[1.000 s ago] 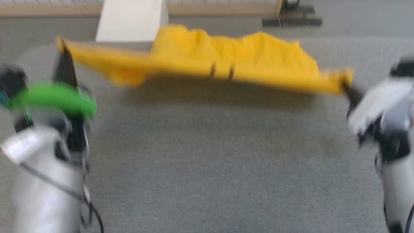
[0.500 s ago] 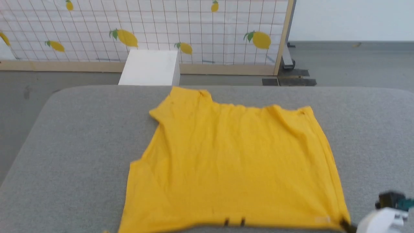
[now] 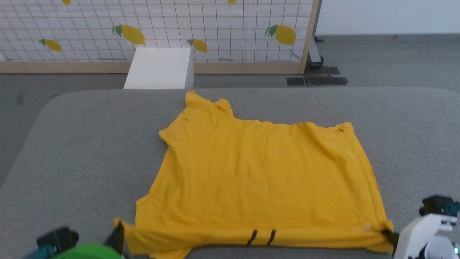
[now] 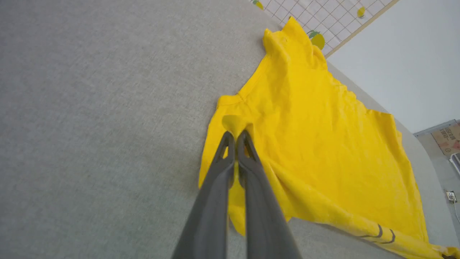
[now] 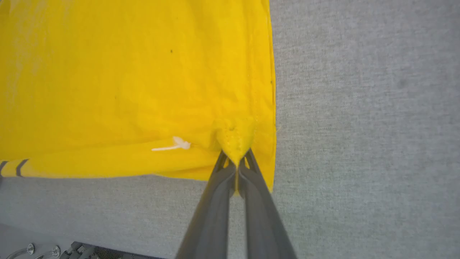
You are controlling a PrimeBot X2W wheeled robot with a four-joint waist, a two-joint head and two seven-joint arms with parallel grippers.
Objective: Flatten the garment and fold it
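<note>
Two corners of the bright yellow short-sleeved cotton T-shirt [image 3: 258,172] are pinched, one by each claw. The left gripper [image 4: 235,138] is clenched on the near-left corner and the right gripper [image 5: 235,162] on the near-right one, each with a small fold of cloth nipped between its dark fingertips.

A second ago the shirt hung stretched in the air between the two arms. Now it lies spread across the middle of the grey felt-covered table [image 3: 72,144], its body resting on the surface from the near edge almost to the far one. (The head camera has also tilted up since then, so the shift of the background is not the table moving.)

The throw seems to have done most of the flattening. The back panel lies broad with only shallow creases. Two faults remain. The near edge is rolled into a narrow strip showing two short black stripes [image 3: 262,237], and the far-left part stands up in a crumpled peak [image 3: 201,104].

Folding has not begun. It likely waits on letting go of the corners and smoothing those two spots.
</note>
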